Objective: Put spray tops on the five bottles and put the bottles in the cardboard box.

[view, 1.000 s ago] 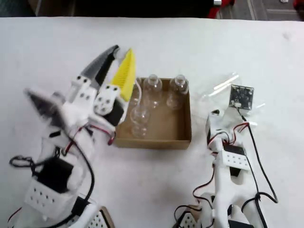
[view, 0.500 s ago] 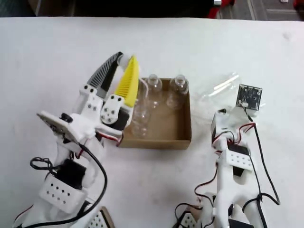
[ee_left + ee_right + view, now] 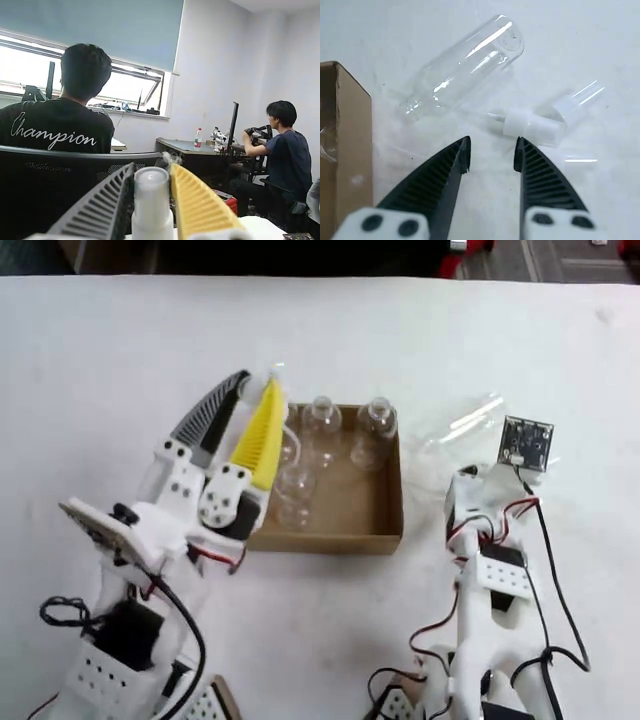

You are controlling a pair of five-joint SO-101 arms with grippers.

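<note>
Spray top (image 3: 152, 200) is clamped in the left gripper (image 3: 260, 380), up over the 10 o'clock corner of the cardboard box (image 3: 330, 537). The box has clear bottles (image 3: 322, 425) standing in it. The right gripper (image 3: 492, 147) has its fingers apart, low over the counter (image 3: 395, 30). A loose bottle (image 3: 465, 62) lies on its side out at the box's 2 o'clock, with another spray top (image 3: 535, 125) just beside it.
</note>
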